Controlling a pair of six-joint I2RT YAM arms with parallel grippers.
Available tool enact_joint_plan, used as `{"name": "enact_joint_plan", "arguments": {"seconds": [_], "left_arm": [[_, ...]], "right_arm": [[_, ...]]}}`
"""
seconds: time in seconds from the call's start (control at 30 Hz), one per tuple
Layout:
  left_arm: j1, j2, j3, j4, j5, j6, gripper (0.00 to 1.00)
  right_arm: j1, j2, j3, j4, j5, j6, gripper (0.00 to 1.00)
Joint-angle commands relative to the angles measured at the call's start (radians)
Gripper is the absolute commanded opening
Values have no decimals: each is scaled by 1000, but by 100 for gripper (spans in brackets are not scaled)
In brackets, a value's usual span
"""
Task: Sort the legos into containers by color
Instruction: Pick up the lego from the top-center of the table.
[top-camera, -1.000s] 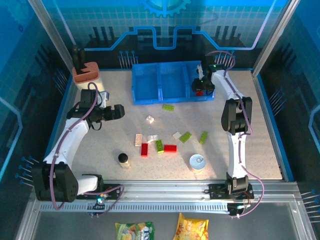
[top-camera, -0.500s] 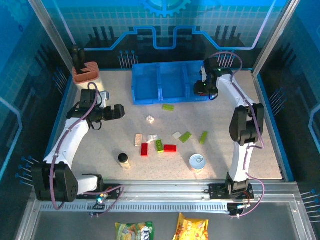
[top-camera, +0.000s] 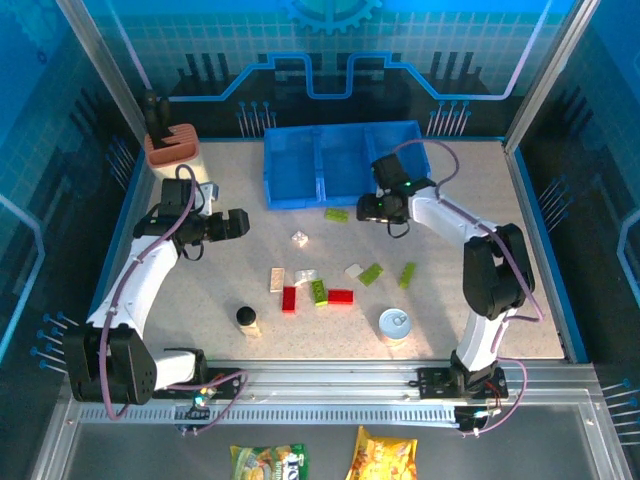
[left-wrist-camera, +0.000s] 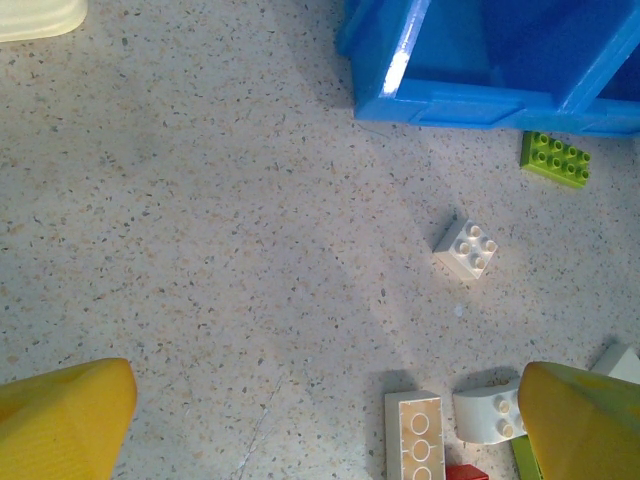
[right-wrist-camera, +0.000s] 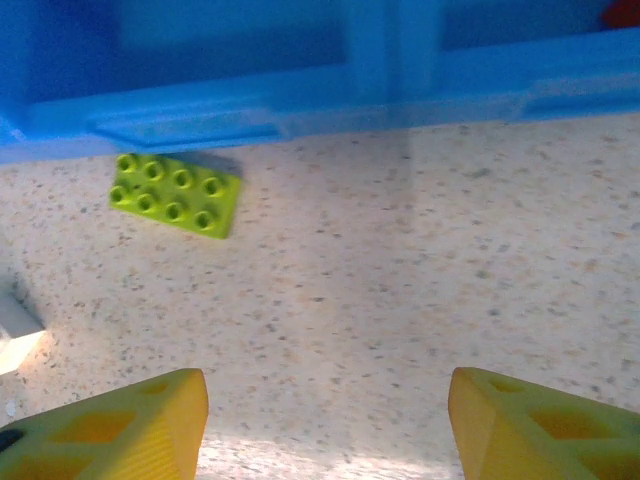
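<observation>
**Both pincers open and empty; bricks loose on the counter**

Right pincer (right-wrist-camera: 325, 420): fingers stand apart with bare counter (right-wrist-camera: 420, 300) between them; nothing is held. It sits just in front of the blue bin (right-wrist-camera: 300, 100), facing the front wall. A green brick (right-wrist-camera: 175, 194) lies flat, studs up, just beside that wall. It is left of the pincer in the wrist view and touches neither pincer nor bin.

Left pincer (left-wrist-camera: 320, 420): fingers are spread wide; nothing is held. It is over open counter, well left of the bin. A small white brick (left-wrist-camera: 467, 248) lies alone ahead of it, studs up.

Mid-counter, well apart from the bin, lies a loose group. It holds a cream brick (top-camera: 277, 279), a red brick (top-camera: 289, 298), a second green brick (top-camera: 319, 291), a second red brick (top-camera: 341, 296), a third green brick (top-camera: 371, 273) and a fourth green brick (top-camera: 407, 275).

Nearer the arm bases stand a tin can (top-camera: 395, 324) and a small bottle (top-camera: 246, 318). A tan holder (top-camera: 172, 148) stands at the far left corner.
</observation>
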Motion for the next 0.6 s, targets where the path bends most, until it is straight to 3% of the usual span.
{"name": "enact_joint_plan", "arguments": {"seconds": [0.0,0.17,0.57], "left_arm": [[5,-24,-2,3,19,1,99],[5,-30,-4,2,18,0,99],[5,-38,-6,2,15,-1,99]], "right_arm": [[64,30,-7,80,142,112,68],[150,111,23,106,255,185,74],[238,279,103,205,322,278,89]]}}
